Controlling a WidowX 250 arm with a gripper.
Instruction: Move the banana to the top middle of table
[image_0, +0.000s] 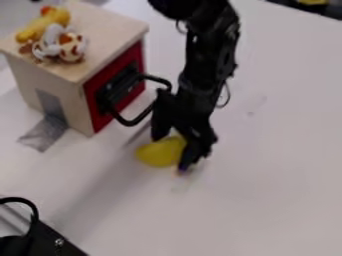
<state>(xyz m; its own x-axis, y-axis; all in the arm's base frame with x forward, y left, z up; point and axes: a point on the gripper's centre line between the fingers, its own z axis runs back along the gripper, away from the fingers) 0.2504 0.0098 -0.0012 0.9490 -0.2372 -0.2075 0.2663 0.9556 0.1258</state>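
Observation:
The black gripper (173, 150) hangs low over the white table, near the view's middle, coming down from the top edge. Right at it is the yellow banana (157, 152), partly covered by the gripper, with its rounded yellow side showing to the left. Whether the banana touches the table cannot be told.
A wooden toy box (100, 37) with a red front (97, 107) and a black looped handle (140, 120) stands at the upper left, near the arm. Toys (60, 46) lie on its top. A black object (50, 242) occupies the bottom left corner.

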